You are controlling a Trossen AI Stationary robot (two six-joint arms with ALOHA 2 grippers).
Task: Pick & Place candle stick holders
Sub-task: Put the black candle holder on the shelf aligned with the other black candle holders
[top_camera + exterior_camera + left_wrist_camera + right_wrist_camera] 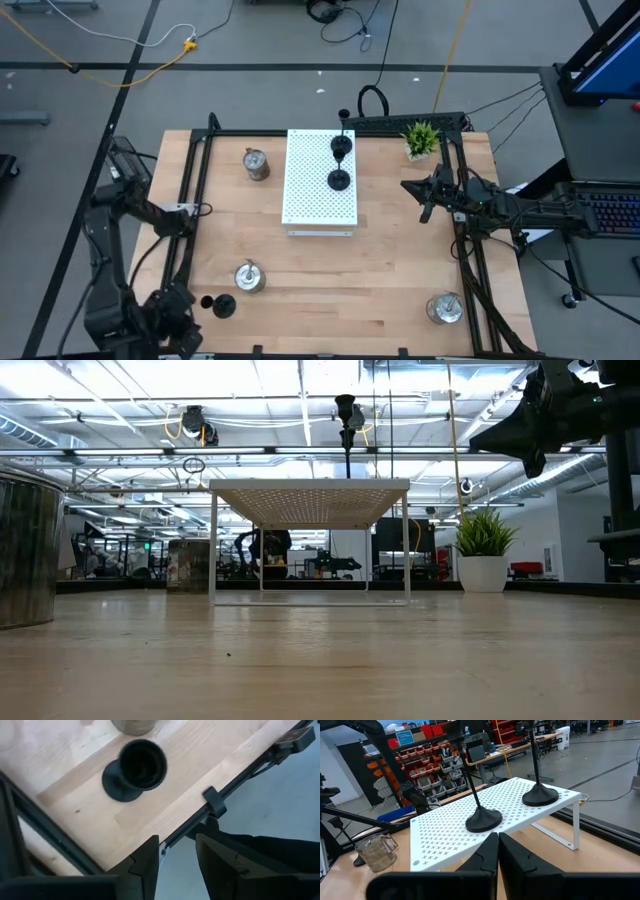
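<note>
- The third black holder (221,305) stands upright on the surface (340,280) at its near-left corner, just inboard of the left hand (172,318), which is placed at the surface's near-left edge.
- In the left wrist view the same black holder (135,769) is seen from above: its cup and round base lie ahead of the left hand (176,852), offset to one side of the gap between the fingers. Its long axis is vertical, so a sideways approach to the stem is judged to be required.
- The left hand is seen partly open and empty; nothing lies between its fingers (145,862), and the surface's edge rail (225,790) shows beyond them.
- The left arm is folded low over the near-left corner, with the wrist pitched steeply downward.
- A silver holder (248,277) stands just beyond the black one; the left arm is much the nearer of the two to both.
- Two black holders (340,162) are already placed on the white perforated board (320,190) at the far middle.
- Two further silver holders stand on the surface, one left of the board (256,163) and one at the near right (445,308).
- The right hand (428,192) is closed on nothing and held raised, right of the board, beside the potted plant (421,138).
</note>
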